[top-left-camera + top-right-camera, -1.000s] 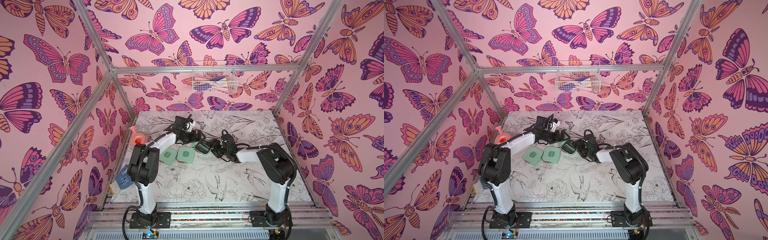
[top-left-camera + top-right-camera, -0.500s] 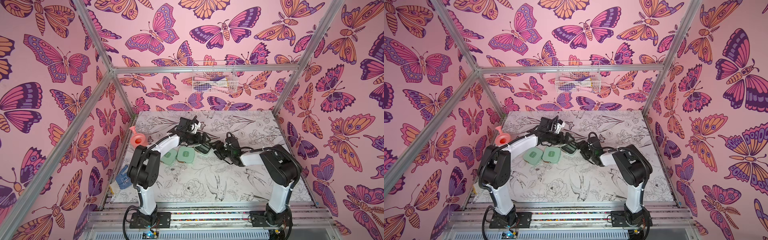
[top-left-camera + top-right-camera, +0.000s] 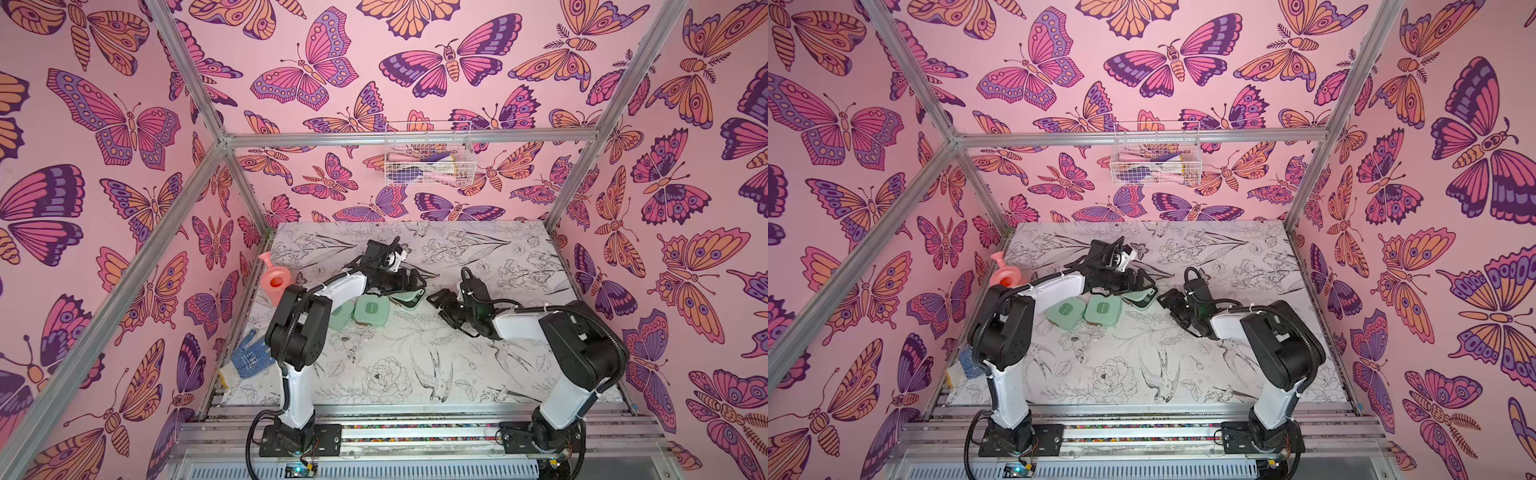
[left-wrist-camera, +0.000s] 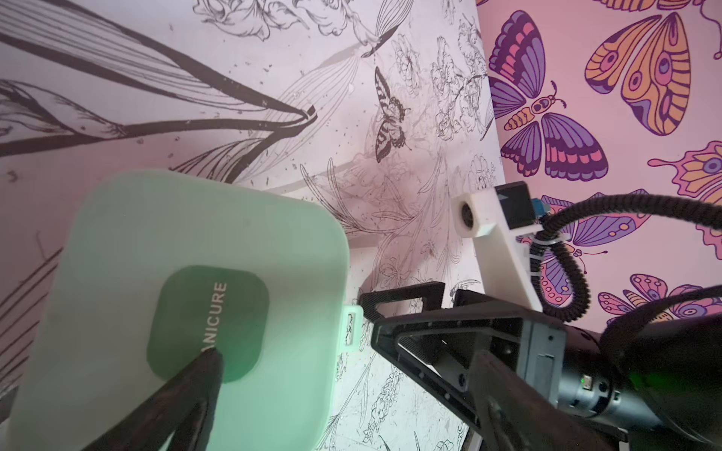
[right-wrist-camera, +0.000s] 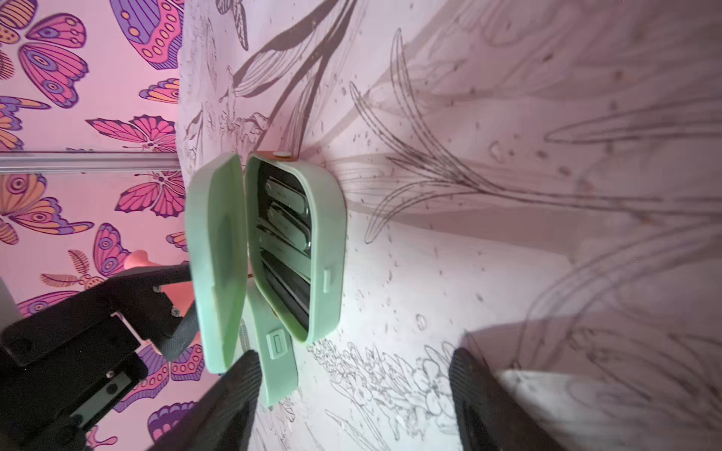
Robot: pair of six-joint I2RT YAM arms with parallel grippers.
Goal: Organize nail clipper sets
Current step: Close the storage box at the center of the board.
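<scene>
Near counter [image 3: 478,374] centre, a touch toward 12 o'clock: open case [image 3: 409,300]. Base lies flat on the counter; lid [image 5: 215,265] is raised only part way and stands at a narrow angle over the base. Grey tools [image 5: 289,222] sit in rows against the black inside. A latch strap [image 5: 275,351] hangs off the lid's free edge.

My left claw [image 3: 415,284] reaches over this case from 9 o'clock. Spread wide, pinching nothing. One finger [image 4: 187,398] has its tip on the dark label [image 4: 234,332] on the lid's outer face; the other finger is clear of the case.

My right claw [image 3: 436,306] sits at 3 o'clock of the case, low over the counter. Also spread, nothing between the fingers. Its tips are just beside the latch strap; whether either touches it, I cannot tell.

Shut case [image 3: 370,311] lies just beside the open one at its 9 o'clock, lid up, label showing. Second shut case [image 3: 343,320] lies at 9 o'clock of that, the two edge to edge; my left forearm crosses over part of it in a top view.

Off-task items: pink can [image 3: 276,281] at 10 o'clock by the side wall, blue glove [image 3: 248,360] at the counter's 8 o'clock edge, wire basket [image 3: 430,160] on the back wall at 12 o'clock.
</scene>
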